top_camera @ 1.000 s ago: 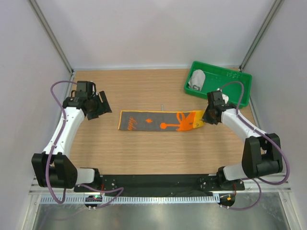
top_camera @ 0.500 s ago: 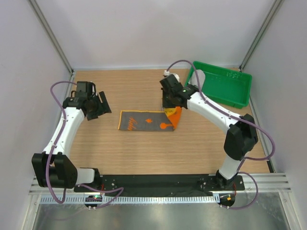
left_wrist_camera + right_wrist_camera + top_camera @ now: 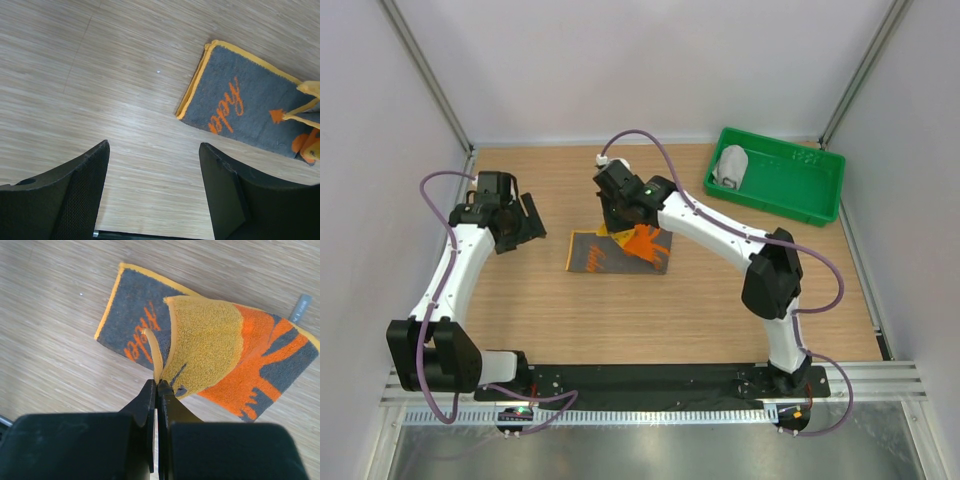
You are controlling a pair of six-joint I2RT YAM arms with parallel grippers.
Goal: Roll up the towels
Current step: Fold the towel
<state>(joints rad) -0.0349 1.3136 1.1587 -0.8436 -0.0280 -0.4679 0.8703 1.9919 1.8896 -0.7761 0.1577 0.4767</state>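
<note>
The orange and yellow patterned towel (image 3: 620, 250) lies mid-table, its right part folded over leftward onto the grey side. My right gripper (image 3: 617, 226) is shut on that towel's folded edge (image 3: 159, 381) and holds it lifted above the flat part (image 3: 132, 322). In the left wrist view the towel's flat grey end (image 3: 240, 107) lies ahead to the right. My left gripper (image 3: 527, 222) is open and empty over bare wood left of the towel. The plain light grey towel (image 3: 731, 165) sits rolled in the green tray (image 3: 790, 190).
The green tray stands at the back right corner. White walls and metal frame posts bound the table. A black rail (image 3: 650, 378) runs along the near edge by the arm bases.
My right gripper has pulled the towel's right end leftward across the table, folding it over itself. The left arm has hardly moved.
</note>
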